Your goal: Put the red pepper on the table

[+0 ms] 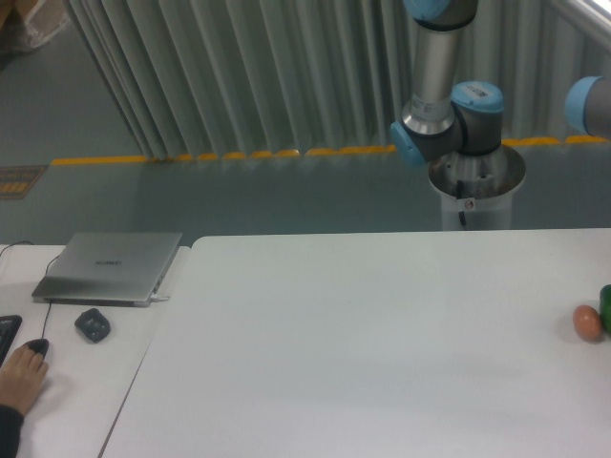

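White and matte, the large rectangular table point(363, 353) carries a small orange-brown egg-like ball point(587, 322) near its right edge, just beside a dark green item point(606, 307) cut by the frame. Neither the gripper nor the red pepper appears; only grey-and-blue arm joints point(449, 110) show.

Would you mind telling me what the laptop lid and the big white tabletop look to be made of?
The laptop lid looks like brushed or anodised metal, possibly painted plastic: an even silver-grey with a soft sheen. The table looks like matte white laminate or coated board: flat, uniform, without glare or grain. The picture is too soft to say more.
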Controlling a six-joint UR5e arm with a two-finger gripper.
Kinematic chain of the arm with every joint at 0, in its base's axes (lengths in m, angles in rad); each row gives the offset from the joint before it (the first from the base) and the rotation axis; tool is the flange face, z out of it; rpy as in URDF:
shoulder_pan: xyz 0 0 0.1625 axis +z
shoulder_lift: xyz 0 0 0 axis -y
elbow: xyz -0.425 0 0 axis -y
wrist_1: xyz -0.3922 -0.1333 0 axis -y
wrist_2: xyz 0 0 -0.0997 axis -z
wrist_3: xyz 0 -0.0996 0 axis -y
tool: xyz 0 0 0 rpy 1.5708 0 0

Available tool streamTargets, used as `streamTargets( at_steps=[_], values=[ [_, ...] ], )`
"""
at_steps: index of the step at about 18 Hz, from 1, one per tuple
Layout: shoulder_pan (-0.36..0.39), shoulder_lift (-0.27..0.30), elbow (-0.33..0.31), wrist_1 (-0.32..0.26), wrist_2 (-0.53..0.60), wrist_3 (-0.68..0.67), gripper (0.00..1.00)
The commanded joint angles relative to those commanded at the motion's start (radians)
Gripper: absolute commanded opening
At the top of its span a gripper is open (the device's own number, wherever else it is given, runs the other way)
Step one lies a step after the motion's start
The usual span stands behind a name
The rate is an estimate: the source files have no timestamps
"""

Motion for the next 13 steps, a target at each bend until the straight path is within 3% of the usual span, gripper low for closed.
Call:
streamTargets(
  at_steps=[4, 9, 13],
  values=[
    [0.020, -0.035, 0.037, 0.023, 0.003, 0.000, 1.00],
    [0.058, -0.113, 0.097, 0.118, 0.024, 0.005, 1.00],
    [0.077, -0.161, 0.129, 0.138, 0.025, 0.009, 1.00]
  ],
)
